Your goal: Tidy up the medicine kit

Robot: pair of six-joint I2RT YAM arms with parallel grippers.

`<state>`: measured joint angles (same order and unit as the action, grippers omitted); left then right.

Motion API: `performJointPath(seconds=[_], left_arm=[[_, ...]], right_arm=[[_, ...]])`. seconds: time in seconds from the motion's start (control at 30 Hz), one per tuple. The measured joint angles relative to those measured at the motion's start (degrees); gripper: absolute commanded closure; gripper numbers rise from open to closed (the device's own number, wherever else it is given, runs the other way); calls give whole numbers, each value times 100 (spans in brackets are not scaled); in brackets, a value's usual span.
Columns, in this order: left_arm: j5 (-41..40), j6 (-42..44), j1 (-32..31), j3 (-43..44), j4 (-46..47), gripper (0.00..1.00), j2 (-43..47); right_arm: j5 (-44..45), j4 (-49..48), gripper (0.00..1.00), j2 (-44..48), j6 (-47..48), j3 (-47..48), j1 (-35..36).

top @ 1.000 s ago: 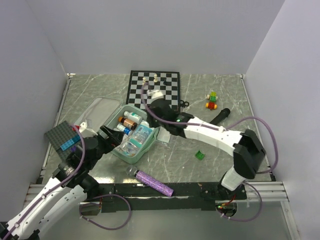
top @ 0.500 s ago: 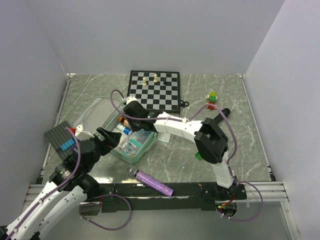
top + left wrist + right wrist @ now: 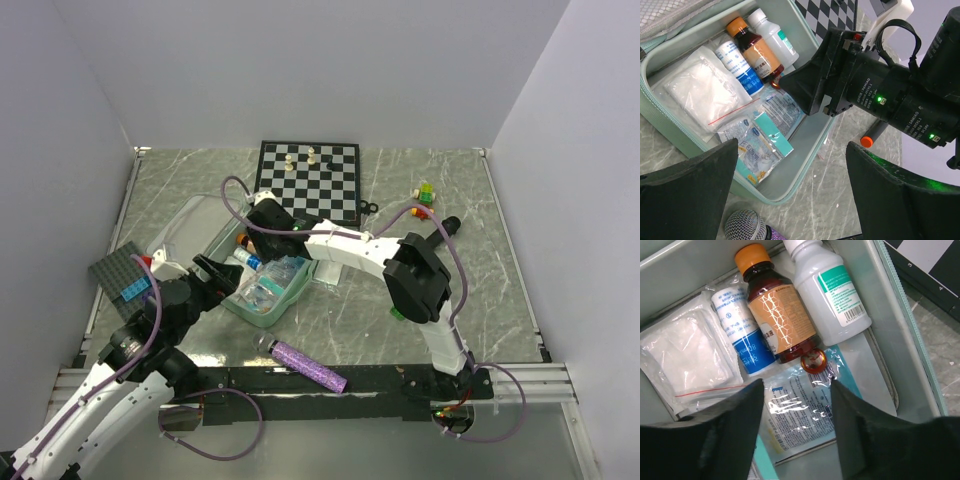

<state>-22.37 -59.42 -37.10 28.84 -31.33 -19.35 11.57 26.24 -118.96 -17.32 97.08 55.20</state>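
The medicine kit (image 3: 255,318) is lying open on the table (image 3: 440,190), left of centre, with its lid (image 3: 185,225) folded back. The right gripper (image 3: 796,390) is hovering inside it, fingers apart and empty. The left gripper (image 3: 791,150) is waiting at the near rim, spread wide. A brown bottle (image 3: 778,314), a white bottle (image 3: 830,292) and a gauze packet (image 3: 685,360) are lying packed inside, but a packet and the scissors are still lying outside.

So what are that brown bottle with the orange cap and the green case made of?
The brown bottle: glossy translucent amber, glass or plastic, unclear which; paper-looking label. The medicine kit: soft matte fabric, seemingly, with zip teeth along its rim.
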Motion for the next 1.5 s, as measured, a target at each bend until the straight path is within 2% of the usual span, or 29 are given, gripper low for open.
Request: performJointPath(seconds=[0.23,0.37,0.53,0.63,0.83,1.13,1.4,1.5], left_arm=[[2,0,0,0,0,7,-2],[2,0,0,0,0,7,-2],[11,0,0,0,33,7,-22],[48,0,0,0,72,8,-96],[120,0,0,0,149,8,-201],[138,-2,0,0,144,7,-223],[142,0,0,0,151,7,-264],[144,0,0,0,151,7,-341]], right_arm=[[164,-24,32,422,-61,-260,-33],[232,-186,32,1534,-181,-1156,-260],[232,-522,33,3067,-389,-2334,-1460],[267,-708,34,3338,-476,-2723,-2269],[205,-815,40,2771,-595,-3032,-2889],[98,-868,48,1281,-623,-2634,-2927],[289,-872,62,754,-555,-2218,-2927],[367,-868,63,629,-544,-2118,-2927]])
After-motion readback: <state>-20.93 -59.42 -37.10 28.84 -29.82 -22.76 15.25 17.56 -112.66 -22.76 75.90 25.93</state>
